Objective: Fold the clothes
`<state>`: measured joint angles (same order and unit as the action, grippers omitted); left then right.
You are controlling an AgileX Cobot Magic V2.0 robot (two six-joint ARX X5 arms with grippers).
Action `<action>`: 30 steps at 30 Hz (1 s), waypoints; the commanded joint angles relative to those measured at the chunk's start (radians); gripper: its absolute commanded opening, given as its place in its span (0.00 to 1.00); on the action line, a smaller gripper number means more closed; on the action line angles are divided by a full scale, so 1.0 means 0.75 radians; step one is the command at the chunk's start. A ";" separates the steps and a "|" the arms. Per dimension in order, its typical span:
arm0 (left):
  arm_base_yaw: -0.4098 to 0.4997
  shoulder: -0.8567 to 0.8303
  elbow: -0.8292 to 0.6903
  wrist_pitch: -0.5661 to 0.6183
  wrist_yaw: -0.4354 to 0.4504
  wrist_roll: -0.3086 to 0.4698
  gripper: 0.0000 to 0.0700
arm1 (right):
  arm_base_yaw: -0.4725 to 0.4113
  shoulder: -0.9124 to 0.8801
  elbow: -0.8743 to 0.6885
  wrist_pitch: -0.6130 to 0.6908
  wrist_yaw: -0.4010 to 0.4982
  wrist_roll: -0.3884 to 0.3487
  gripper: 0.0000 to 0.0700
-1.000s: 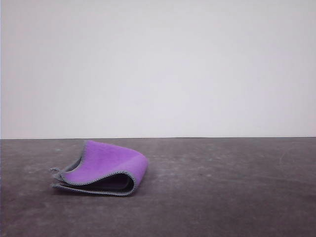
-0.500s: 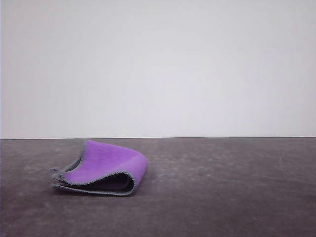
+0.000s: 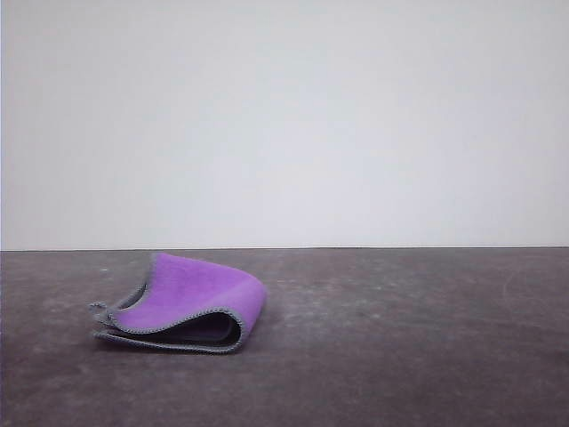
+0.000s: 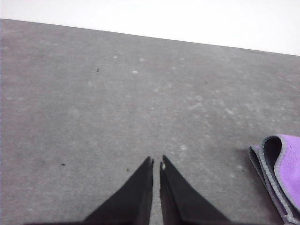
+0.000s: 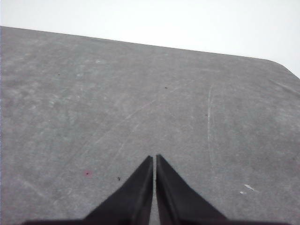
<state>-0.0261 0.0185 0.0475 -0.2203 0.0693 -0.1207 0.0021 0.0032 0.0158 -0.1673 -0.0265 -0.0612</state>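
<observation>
Grey, scuffed table [image 3: 400, 356] runs across the whole foreground, a pale wall [image 3: 284, 124] behind it. On the table's left part lies the cloth [image 3: 191, 302] — folded over on itself, purple face outward, dark charcoal inside the loop, light grey stitching along the edges. Seen from the left wrist, the left gripper [image 4: 156, 161] hangs above bare table, tips almost together and holding nothing, with the cloth [image 4: 281, 178] off to one side. The right gripper [image 5: 154, 159] — fingers pressed together, empty — sits over bare surface too.
</observation>
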 commanded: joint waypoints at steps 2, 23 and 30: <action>0.002 -0.002 -0.012 -0.035 0.001 -0.001 0.02 | 0.003 0.001 -0.006 0.018 0.002 0.017 0.01; 0.002 -0.002 -0.012 -0.035 0.001 -0.001 0.02 | 0.003 0.001 -0.006 0.018 0.002 0.017 0.01; 0.002 -0.002 -0.012 -0.035 0.001 -0.001 0.02 | 0.003 0.001 -0.006 0.018 0.002 0.017 0.01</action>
<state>-0.0261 0.0185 0.0475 -0.2203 0.0696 -0.1207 0.0021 0.0032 0.0158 -0.1673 -0.0265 -0.0612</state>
